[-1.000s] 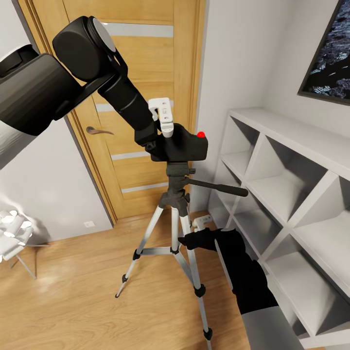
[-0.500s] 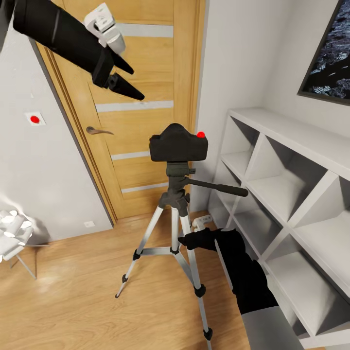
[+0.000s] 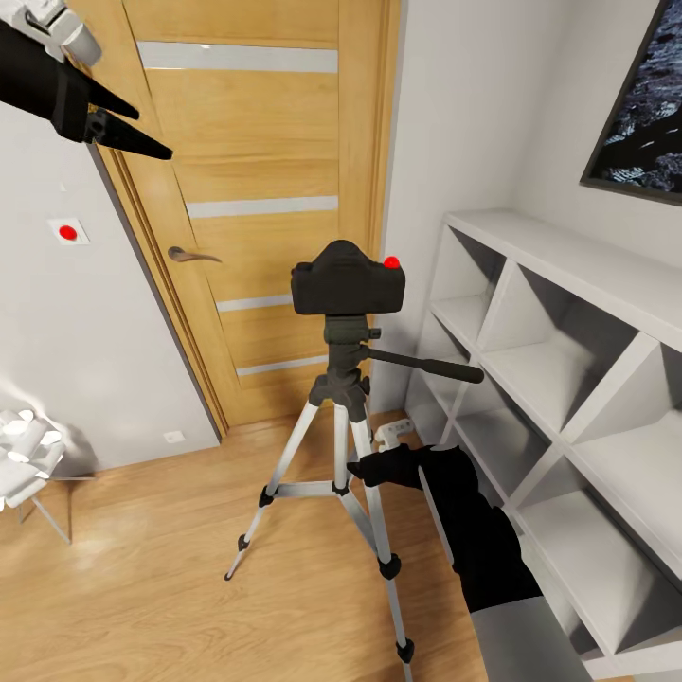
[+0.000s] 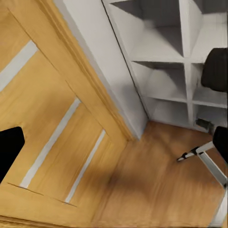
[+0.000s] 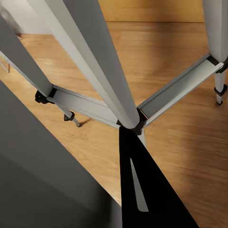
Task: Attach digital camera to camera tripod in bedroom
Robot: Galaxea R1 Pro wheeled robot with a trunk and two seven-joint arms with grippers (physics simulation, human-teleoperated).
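Camera tripod [image 3: 338,445]: stood upright before the wooden door [image 3: 256,189]. Digital camera [image 3: 347,280]: sat level on the tripod head, long axis sideways. Right gripper [image 3: 367,469]: nearer, at a tripod leg, opening indiscernible. Left gripper [image 3: 128,128]: fingers parted, empty, high and well apart from the digital camera.

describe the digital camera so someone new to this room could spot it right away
Start at the wooden door and look just in front of it, where a silver-legged camera tripod stands on the plank floor beside the white shelving. The digital camera sits on the tripod's head: a small black box, set apart by a red round button on one top corner.
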